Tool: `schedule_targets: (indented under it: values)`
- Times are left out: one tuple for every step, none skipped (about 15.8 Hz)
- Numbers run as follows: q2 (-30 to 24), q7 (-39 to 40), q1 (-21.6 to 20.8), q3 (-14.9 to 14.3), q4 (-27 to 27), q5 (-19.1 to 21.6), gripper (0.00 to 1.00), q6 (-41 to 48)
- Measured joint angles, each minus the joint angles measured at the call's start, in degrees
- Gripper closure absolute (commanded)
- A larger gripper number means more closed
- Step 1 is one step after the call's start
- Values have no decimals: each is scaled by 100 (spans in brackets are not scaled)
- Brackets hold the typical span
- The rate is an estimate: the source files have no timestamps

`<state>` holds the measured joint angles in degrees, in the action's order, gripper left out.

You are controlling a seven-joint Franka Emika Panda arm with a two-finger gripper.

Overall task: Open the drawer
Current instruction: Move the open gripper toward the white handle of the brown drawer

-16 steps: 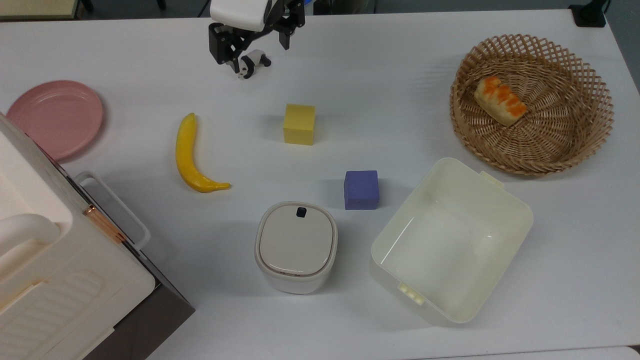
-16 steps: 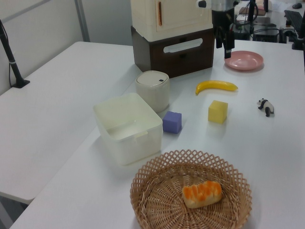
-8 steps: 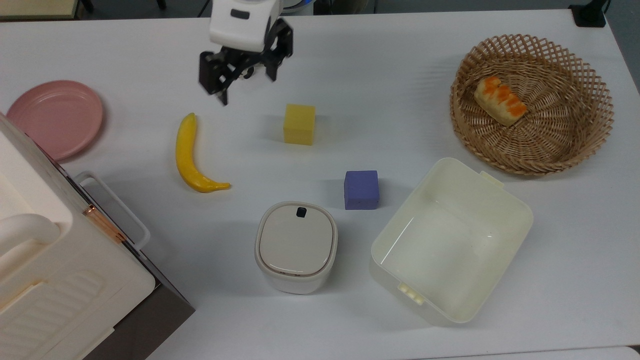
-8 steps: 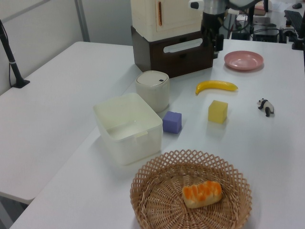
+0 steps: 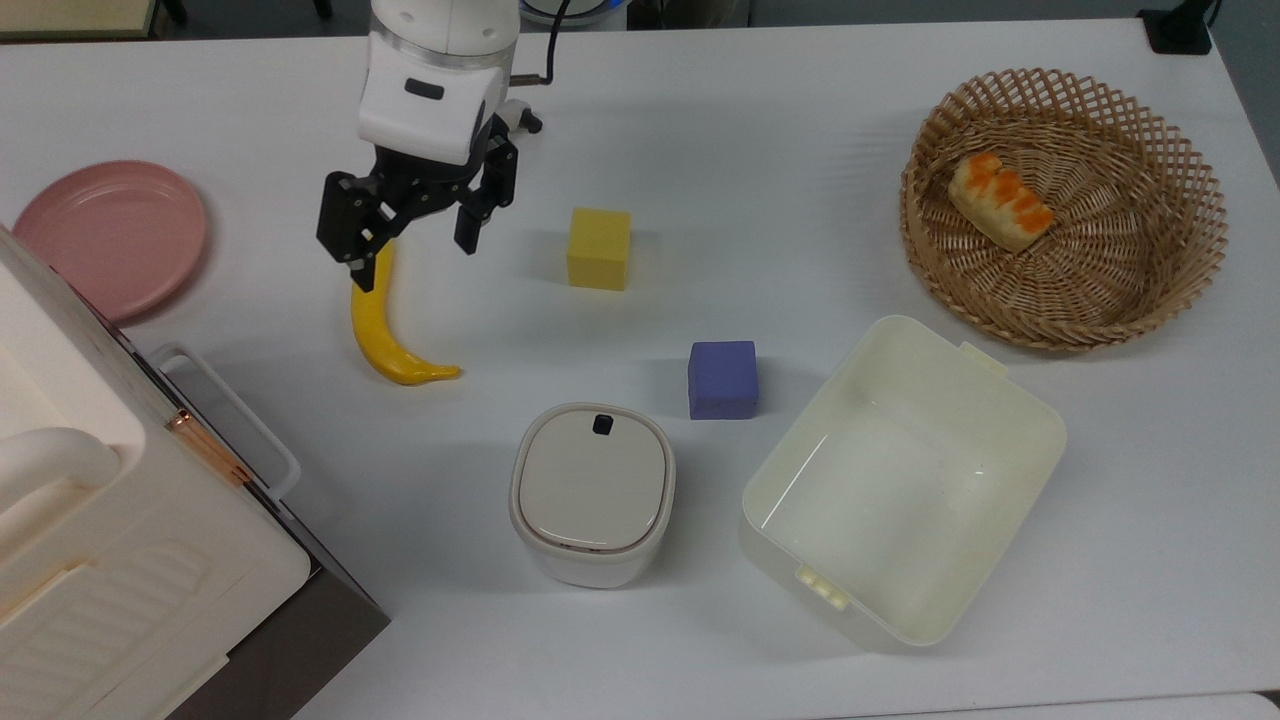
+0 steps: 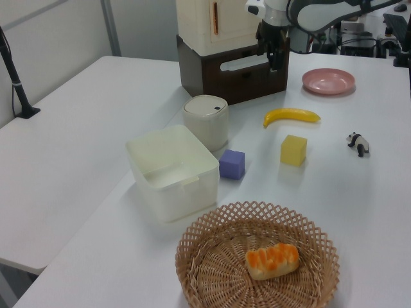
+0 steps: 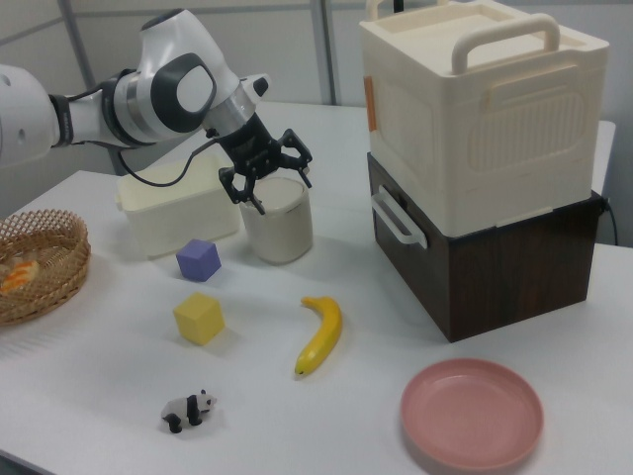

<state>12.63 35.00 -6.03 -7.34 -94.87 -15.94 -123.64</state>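
The tool (image 5: 415,235) hangs in the air above the desk (image 5: 800,150) with its 2 fingers spread apart and nothing between them; in the top view it sits over the upper end of the banana (image 5: 385,330), well apart from the drawer (image 7: 475,262). The drawer is shut: its dark brown front lies flush in the wooden box under the cream cabinet (image 7: 485,109), at the top view's lower left corner of the desk, and its white loop handle (image 7: 396,220) stands out from the front toward the open desk. Judging by this, the step in hand is the approach, with no contact made yet. The next move calls for carrying the tool across to the handle, lowering it to the handle's height and turning it so the 2 fingers can straddle the bar, then closing on it and pulling straight out along the drawer's line of travel. The lidded cream pot (image 5: 592,492) and the banana lie near that path, so the tool probably needs to stay high until it is close to the handle.
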Motion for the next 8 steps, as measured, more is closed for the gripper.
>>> schedule_targets:
  values:
    - [10,0,0,-33,-11,-26,0,-111]
    - [21,2,1,-62,-38,-82,0,-226]
    - [50,2,3,-100,-96,-174,0,-445]
    - [79,-11,6,-138,-143,-229,0,-631]
    - [119,-41,10,-195,-183,-294,0,-830]
    - [176,-84,24,-251,-208,-381,0,-1033]
    - [246,-157,50,-289,-219,-485,0,-1213]
    - [326,-263,65,-334,-222,-606,3,-1386]
